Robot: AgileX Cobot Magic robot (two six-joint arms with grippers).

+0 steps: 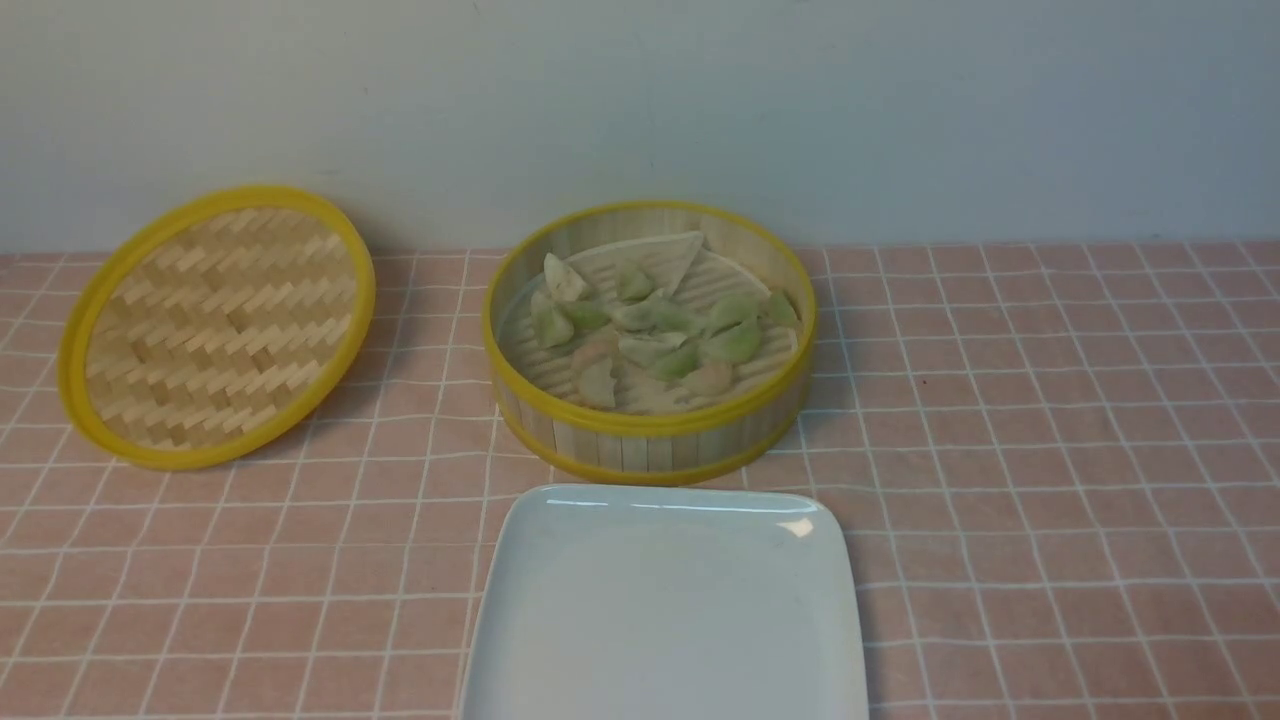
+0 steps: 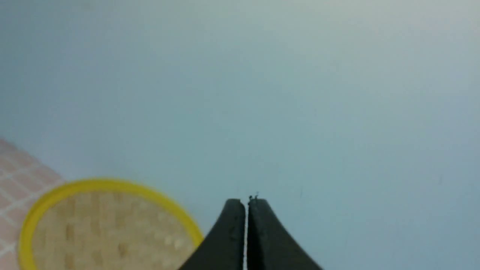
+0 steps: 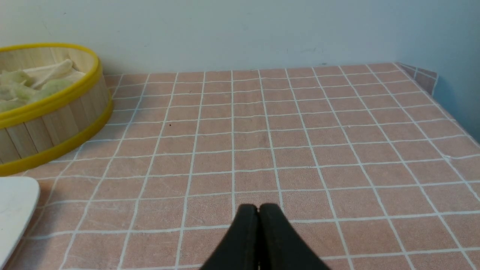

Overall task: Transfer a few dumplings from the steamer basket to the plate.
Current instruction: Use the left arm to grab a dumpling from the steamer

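Left tool and right tool both hang with tips pressed together, empty; whichever goes must spread first. On the table, the plate lies bare just beside the steamer basket, on its near side. The dumplings are heaped in the basket: best take an outlying one, pinched lightly.
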